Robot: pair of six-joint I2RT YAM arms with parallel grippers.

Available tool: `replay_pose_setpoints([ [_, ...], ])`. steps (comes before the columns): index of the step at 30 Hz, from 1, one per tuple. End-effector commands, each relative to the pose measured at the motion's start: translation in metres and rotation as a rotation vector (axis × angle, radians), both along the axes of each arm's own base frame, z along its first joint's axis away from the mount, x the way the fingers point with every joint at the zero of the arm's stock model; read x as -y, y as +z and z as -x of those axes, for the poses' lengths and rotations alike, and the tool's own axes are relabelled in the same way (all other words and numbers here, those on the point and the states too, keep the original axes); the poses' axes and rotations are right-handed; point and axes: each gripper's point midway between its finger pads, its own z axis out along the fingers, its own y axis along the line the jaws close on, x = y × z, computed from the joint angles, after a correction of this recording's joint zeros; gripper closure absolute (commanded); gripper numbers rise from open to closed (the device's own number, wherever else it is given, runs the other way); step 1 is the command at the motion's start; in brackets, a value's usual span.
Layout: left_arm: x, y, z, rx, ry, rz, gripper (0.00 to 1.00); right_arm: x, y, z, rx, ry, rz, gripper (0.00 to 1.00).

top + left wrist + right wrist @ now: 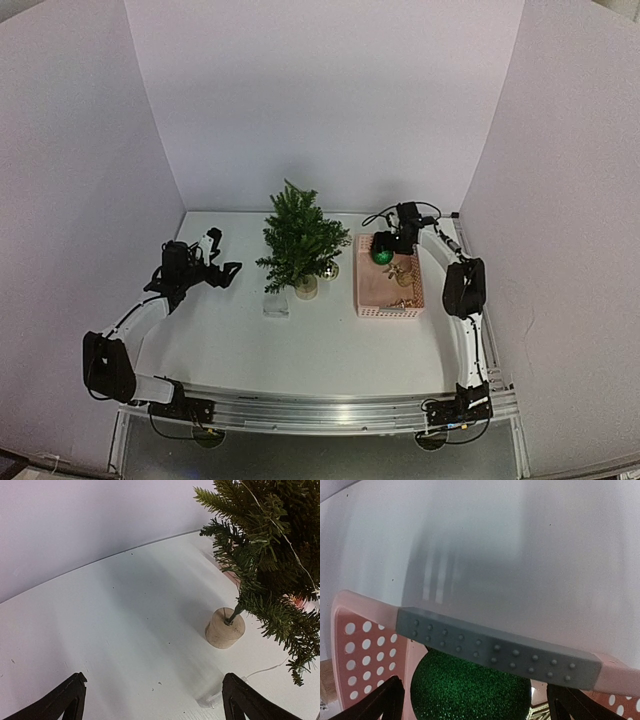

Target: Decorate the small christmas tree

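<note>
The small christmas tree point(298, 240), dark green with a pale tan round base point(306, 288), stands mid-table. In the left wrist view its branches point(270, 555) and base point(225, 628) are at the right. My left gripper point(224, 255) is open and empty to the left of the tree, its fingers point(65, 700) spread over bare table. My right gripper point(384, 246) is open at the far end of the pink basket point(365, 300). A green glitter ball point(470, 690) lies in the basket between its spread fingers point(382, 702), below the basket's grey handle pad point(495, 647).
Gold ornaments point(402, 285) lie in the basket. A gold bauble point(330, 270) sits at the tree's right side. A clear plastic piece point(275, 303) with a thin white wire point(262, 670) lies in front of the tree. White walls enclose the table on three sides.
</note>
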Motion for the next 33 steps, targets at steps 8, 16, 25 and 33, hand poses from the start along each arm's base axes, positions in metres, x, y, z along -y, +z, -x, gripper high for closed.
replay_pose_setpoints([
  [8, -0.001, 0.017, -0.006, 0.041, -0.003, -0.012, 0.06, -0.007, -0.005, 0.003, -0.026, -0.012, -0.025, 0.14],
  [16, -0.001, 0.018, -0.006, 0.049, -0.004, -0.013, 0.05, -0.008, 0.014, 0.005, -0.011, -0.020, -0.046, 0.24],
  [25, -0.002, 0.025, -0.003, 0.073, -0.008, -0.010, 0.06, -0.009, 0.055, 0.015, 0.027, -0.026, -0.085, 0.31],
  [33, 0.000, 0.041, 0.001, 0.122, -0.038, -0.026, 0.06, -0.007, 0.126, 0.047, 0.114, 0.014, -0.127, 0.35],
])
